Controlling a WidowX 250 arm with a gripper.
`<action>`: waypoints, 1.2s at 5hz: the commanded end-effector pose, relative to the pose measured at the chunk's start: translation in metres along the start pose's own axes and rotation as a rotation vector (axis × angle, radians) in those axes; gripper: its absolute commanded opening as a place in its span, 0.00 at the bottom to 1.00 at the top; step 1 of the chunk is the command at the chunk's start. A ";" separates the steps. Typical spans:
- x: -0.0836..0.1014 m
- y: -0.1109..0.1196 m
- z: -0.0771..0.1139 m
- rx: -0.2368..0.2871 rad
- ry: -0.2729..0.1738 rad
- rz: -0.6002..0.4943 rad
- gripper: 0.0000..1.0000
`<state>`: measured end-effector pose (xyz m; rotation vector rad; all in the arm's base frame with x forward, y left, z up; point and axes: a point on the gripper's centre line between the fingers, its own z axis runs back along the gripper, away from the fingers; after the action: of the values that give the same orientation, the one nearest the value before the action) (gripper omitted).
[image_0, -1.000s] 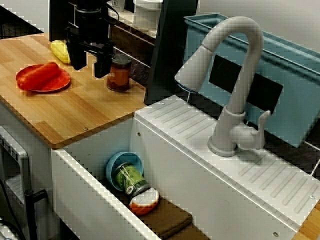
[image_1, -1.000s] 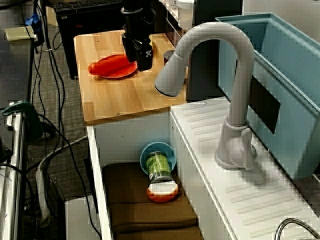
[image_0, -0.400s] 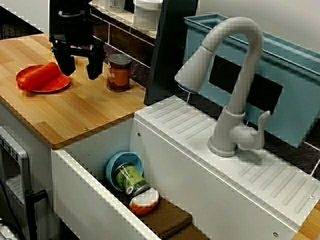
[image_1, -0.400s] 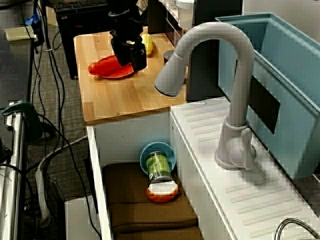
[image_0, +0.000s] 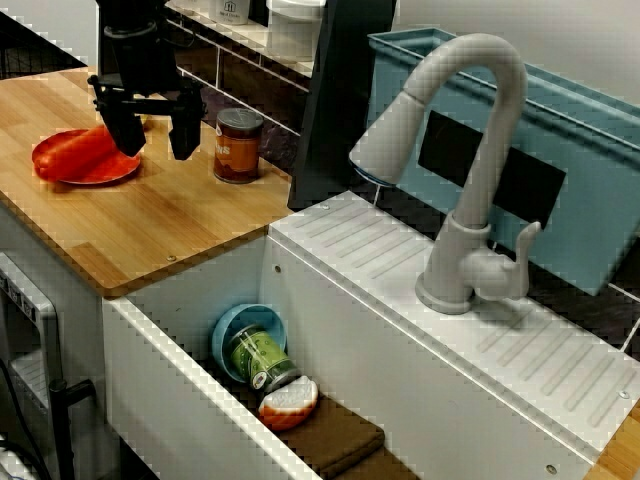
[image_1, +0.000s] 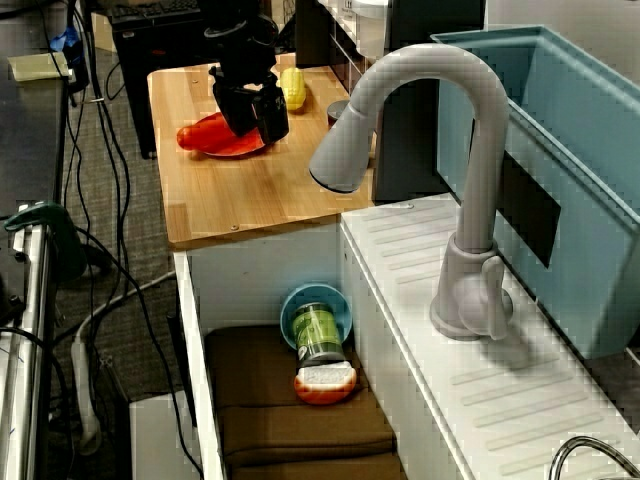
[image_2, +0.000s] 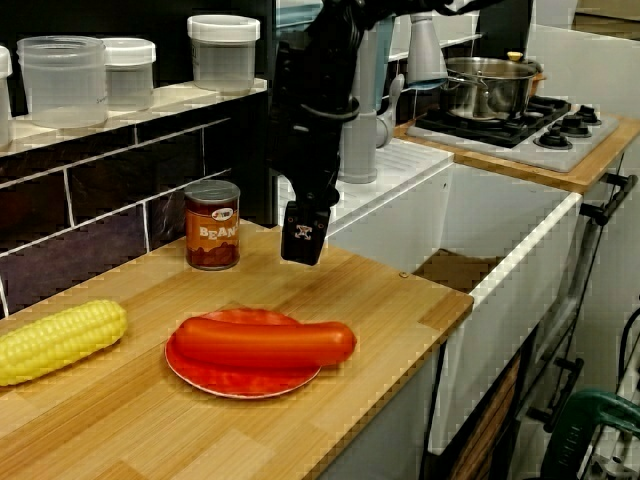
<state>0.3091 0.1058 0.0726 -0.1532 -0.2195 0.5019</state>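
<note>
Wood counter (image_0: 150, 225): claw (image_0: 155, 140) hangs wide open, empty, just above it, btwn can (image_0: 238, 145) & plate (image_0: 90, 172) w/ sausage (image_0: 78, 150). Risk: lowering off-line clips plate rim or can, so sausage rolls off.

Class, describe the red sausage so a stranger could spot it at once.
On the wooden counter beside the white sink, find the round red plate. The long red sausage lies across it, unlike the yellow corn cob and brown bean can.
</note>
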 end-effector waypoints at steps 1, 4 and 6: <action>-0.004 0.003 0.023 -0.015 -0.135 0.099 1.00; -0.010 -0.015 0.013 -0.008 -0.213 0.127 1.00; -0.008 -0.021 0.017 -0.018 -0.256 0.134 1.00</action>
<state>0.3128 0.0855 0.0753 -0.1219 -0.4044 0.6635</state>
